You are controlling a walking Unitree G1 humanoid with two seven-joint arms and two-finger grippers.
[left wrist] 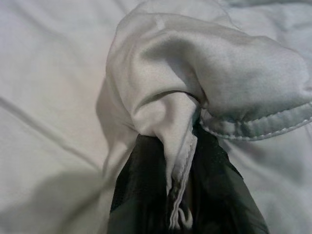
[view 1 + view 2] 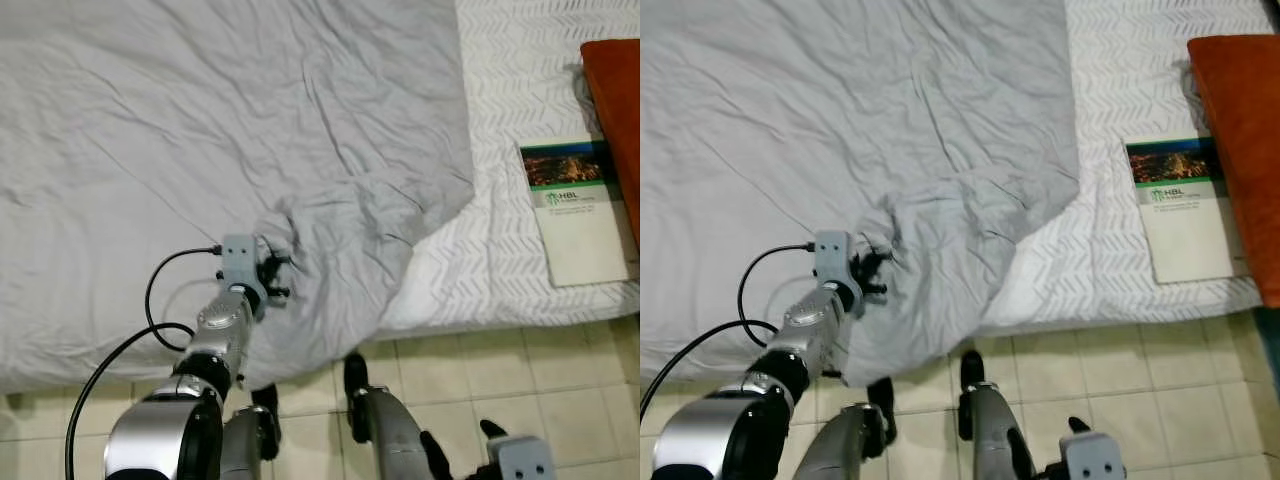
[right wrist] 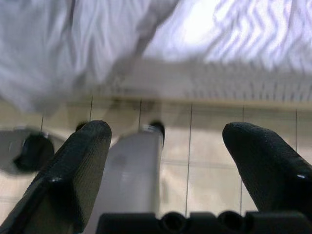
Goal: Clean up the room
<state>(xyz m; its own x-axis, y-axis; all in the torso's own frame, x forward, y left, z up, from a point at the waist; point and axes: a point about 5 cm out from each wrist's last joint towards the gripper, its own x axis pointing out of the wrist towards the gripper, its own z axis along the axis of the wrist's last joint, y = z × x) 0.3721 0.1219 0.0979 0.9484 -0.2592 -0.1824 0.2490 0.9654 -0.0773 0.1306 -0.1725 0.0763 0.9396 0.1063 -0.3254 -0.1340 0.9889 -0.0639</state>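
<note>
A grey blanket [image 2: 220, 120] lies spread over most of the bed, its near right corner folded and bunched up. My left gripper [image 2: 277, 268] reaches onto the bed at that bunch and is shut on a fold of the blanket's hemmed edge [image 1: 181, 195], which is pinched between the two black fingers [image 1: 141, 195]. The right arm hangs low by my legs, and its gripper [image 3: 168, 146] is open over the tiled floor with nothing between the fingers.
The white patterned bed sheet [image 2: 520, 70] is bare on the right. A white and green booklet [image 2: 580, 210] lies there near the bed's edge, beside an orange cushion [image 2: 618, 100]. Beige floor tiles [image 2: 560, 380] run along the bed's near side.
</note>
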